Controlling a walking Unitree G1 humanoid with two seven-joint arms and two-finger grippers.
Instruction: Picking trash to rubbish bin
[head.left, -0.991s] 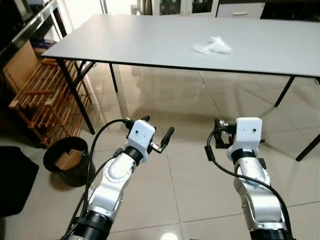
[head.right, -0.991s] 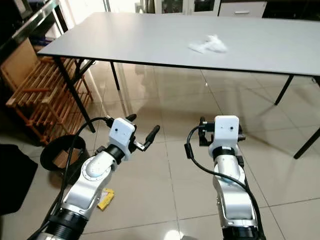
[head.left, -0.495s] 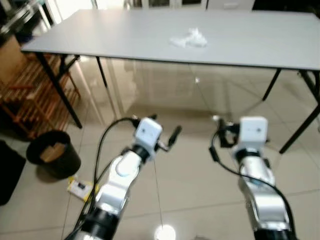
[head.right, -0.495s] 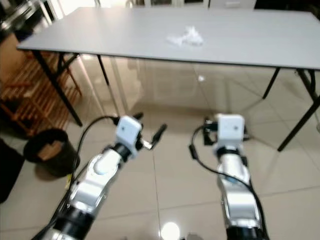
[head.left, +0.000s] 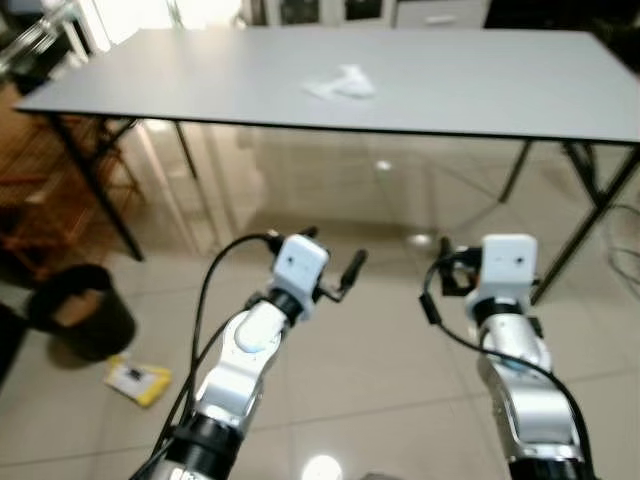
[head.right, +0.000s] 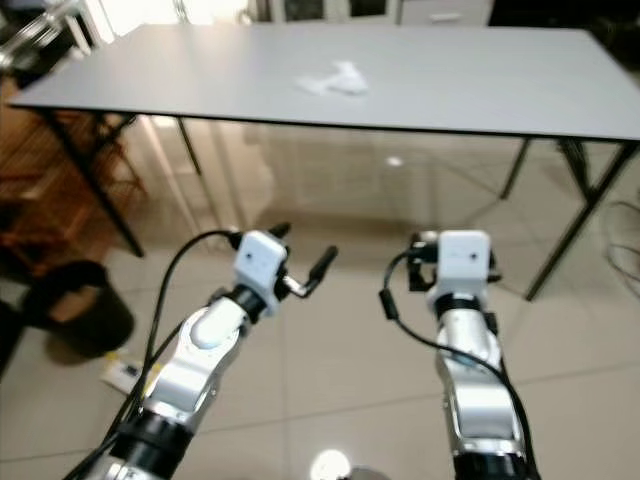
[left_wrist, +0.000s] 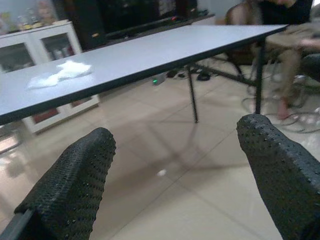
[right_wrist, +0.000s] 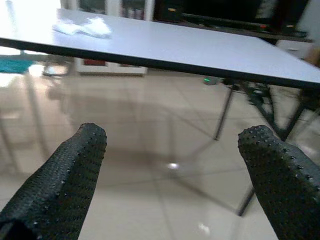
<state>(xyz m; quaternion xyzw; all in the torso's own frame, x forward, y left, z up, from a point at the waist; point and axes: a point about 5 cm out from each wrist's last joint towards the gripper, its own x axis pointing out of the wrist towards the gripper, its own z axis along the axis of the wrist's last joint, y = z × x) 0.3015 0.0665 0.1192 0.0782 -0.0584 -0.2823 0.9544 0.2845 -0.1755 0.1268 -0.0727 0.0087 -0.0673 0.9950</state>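
Wrist views — left claw and right claw both spread wide, empty, short of the crumpled tissue.

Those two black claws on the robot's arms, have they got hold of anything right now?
No. The left gripper and right gripper are both open with nothing between their fingers. The crumpled white tissue lies untouched on the grey table.

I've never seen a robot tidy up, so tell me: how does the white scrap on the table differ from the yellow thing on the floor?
The white crumpled scrap lies on the grey table; the yellow packet lies flat on the tiled floor beside the black bin. The scrap is ahead, the packet off to the robot's left. Both lie loose, untouched by either gripper.
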